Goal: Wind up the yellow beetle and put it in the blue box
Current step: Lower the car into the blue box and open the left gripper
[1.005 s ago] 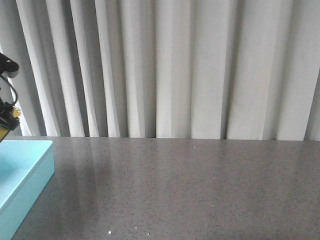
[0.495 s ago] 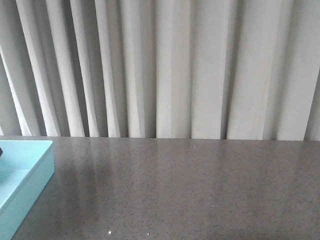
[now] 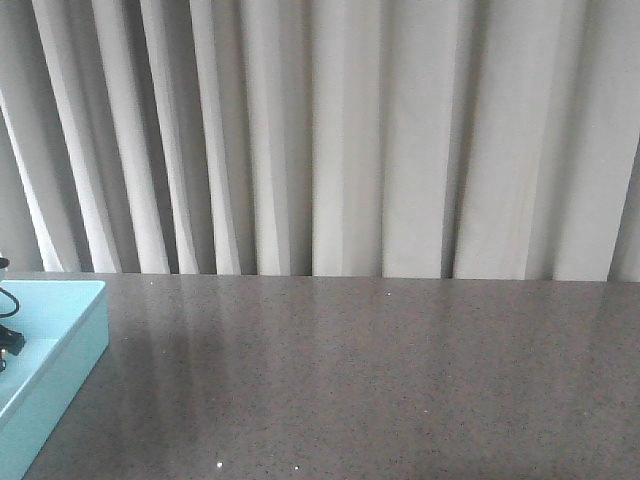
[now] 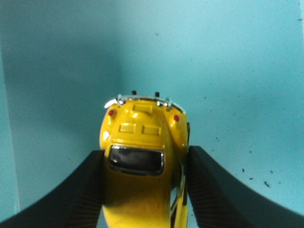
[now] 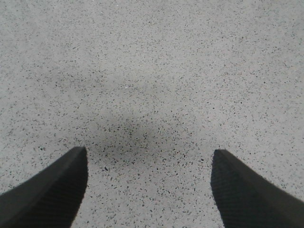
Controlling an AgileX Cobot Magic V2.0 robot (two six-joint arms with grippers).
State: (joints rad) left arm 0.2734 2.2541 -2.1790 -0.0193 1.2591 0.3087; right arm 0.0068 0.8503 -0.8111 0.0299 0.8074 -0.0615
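yellow beetle (image 4: 140, 161) clamped between left pincer (image 4: 142, 190) fingers

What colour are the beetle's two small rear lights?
Red, on the yellow beetle; clearest in the left wrist view.

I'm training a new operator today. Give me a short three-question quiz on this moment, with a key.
1. True or false: the left claw grips the yellow beetle.
2. What lies under the right claw? A) blue box B) bare table C) beetle
3. Fill in: the beetle is held over the floor of the blue ____.

Key: 1 true. 2 B, the speckled table. 3 box.
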